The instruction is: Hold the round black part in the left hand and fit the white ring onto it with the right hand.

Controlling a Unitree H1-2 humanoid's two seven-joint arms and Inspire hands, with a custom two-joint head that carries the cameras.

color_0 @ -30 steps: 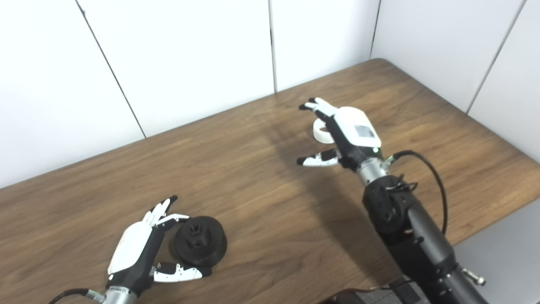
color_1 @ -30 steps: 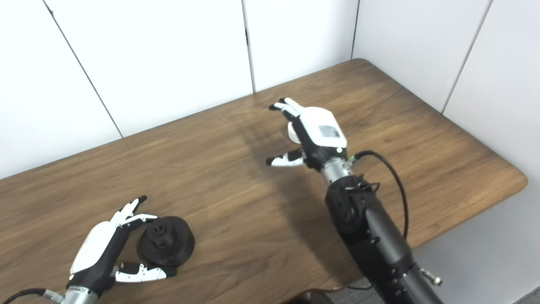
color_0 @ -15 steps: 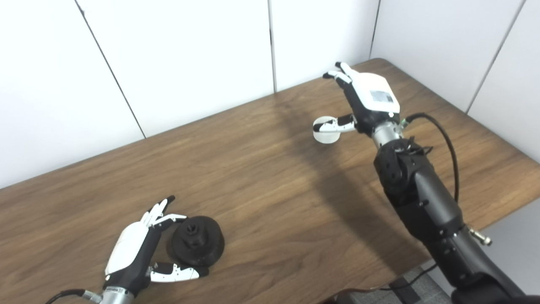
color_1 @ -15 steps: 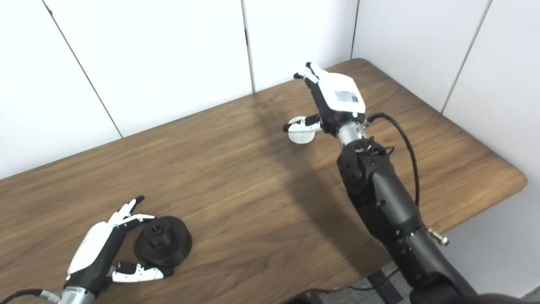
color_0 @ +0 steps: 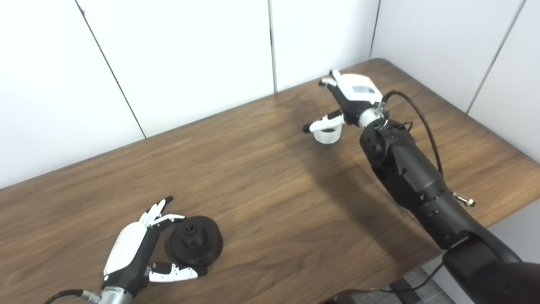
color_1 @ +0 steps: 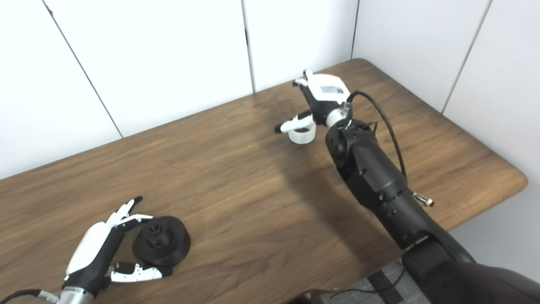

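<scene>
right hand [color_0: 352, 95]: white shell, black palm | left hand [color_0: 130, 253]: same | forearm: black, looped cable

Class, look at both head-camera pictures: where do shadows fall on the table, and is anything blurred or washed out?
Left eye view: a broad soft shadow lies on the table left of the right arm; the white ring stays distinct. Right eye view: the same shadow; the round black part shows little surface detail. Both are slightly soft overall.
</scene>
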